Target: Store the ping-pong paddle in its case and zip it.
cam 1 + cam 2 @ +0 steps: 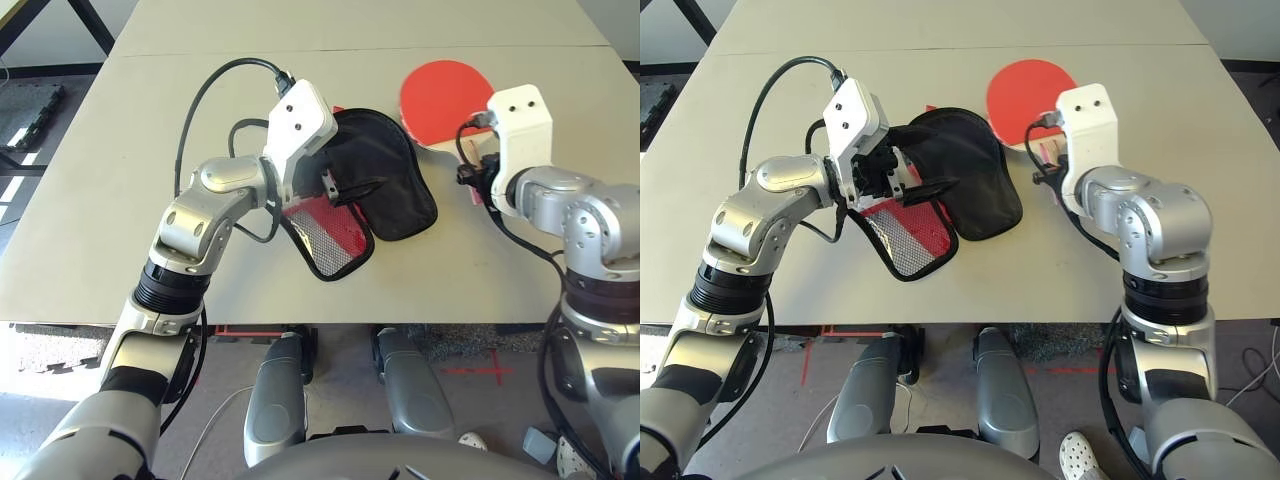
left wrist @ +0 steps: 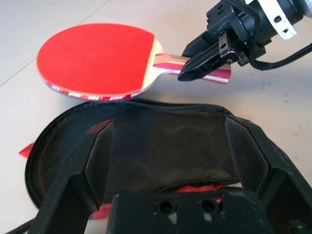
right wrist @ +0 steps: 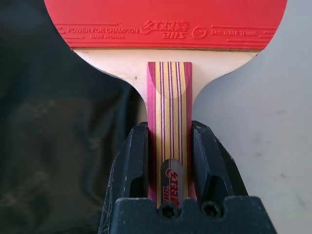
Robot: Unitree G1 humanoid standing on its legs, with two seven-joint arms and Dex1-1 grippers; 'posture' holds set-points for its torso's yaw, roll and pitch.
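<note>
I have the right gripper closed on the handle of the ping-pong paddle; in the right wrist view the two black fingers press against either side of the striped wooden handle, and the red rubber face points away from the wrist. From the head camera the paddle sits at the far right side of the table, its round red face just beyond the far edge of the case and close to it. Whether the paddle rests on the table or is lifted slightly, I cannot tell. The case lies open near the middle of the table, black lining facing up, with its red flap and mesh pocket folded out toward me. My left gripper hangs over the near part of the case, fingers spread wide apart with nothing between them; in the left wrist view the black lining shows in the gap between them, and beyond it I see the paddle held by the right gripper's fingers at the handle.
</note>
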